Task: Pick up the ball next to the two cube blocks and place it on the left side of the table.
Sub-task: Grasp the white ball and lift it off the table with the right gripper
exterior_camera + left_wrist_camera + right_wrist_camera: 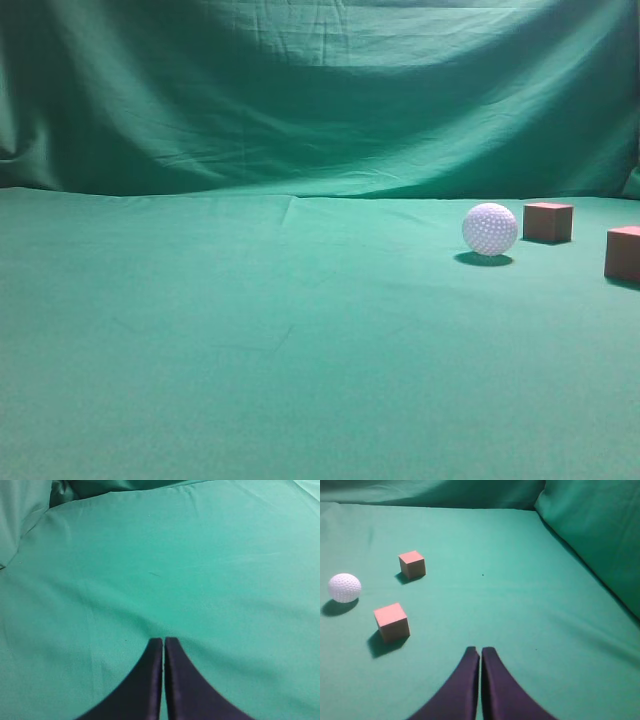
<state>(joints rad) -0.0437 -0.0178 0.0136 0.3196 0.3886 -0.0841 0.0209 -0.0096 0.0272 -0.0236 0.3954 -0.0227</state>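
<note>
The white dimpled ball (490, 229) rests on the green table (250, 340) at the right. One reddish-brown cube (548, 221) sits just right of it and a second cube (623, 253) is at the right edge. In the right wrist view the ball (344, 587) lies at the far left, with the far cube (412, 563) and the near cube (392, 621) beside it. My right gripper (480, 650) is shut and empty, to the right of the near cube. My left gripper (163, 640) is shut and empty over bare cloth. Neither gripper shows in the exterior view.
A green cloth backdrop (320, 100) hangs behind the table. In the right wrist view the cloth rises as a wall (600, 535) at the right. In the left wrist view folds of cloth (25, 510) bunch at the upper left.
</note>
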